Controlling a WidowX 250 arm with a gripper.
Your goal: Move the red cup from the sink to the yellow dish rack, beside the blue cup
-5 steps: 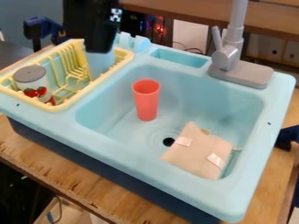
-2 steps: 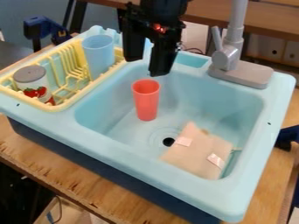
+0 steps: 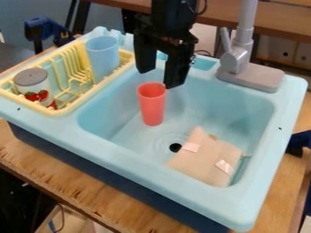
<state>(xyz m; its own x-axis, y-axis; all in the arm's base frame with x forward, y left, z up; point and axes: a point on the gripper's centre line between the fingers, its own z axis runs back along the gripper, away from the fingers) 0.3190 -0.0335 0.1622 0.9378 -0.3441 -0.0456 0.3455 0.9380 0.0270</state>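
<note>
We see the black hand (image 3: 159,78) released, its two fingers spread apart and pointing down just above the red cup (image 3: 152,105). We cannot tell whether a fingertip touches the rim. The cup stands upright in the light blue sink (image 3: 112,144), near the drain (image 3: 175,147). A beige cloth pouch (image 3: 207,158) lies on the drain's other side. In the yellow rack (image 3: 72,109) we find a blue cup (image 3: 102,58) and a grey-topped container (image 3: 34,83). The sink sits on a wooden bench (image 3: 77,187), and a grey faucet (image 3: 238,60) rises behind its basin.
</note>
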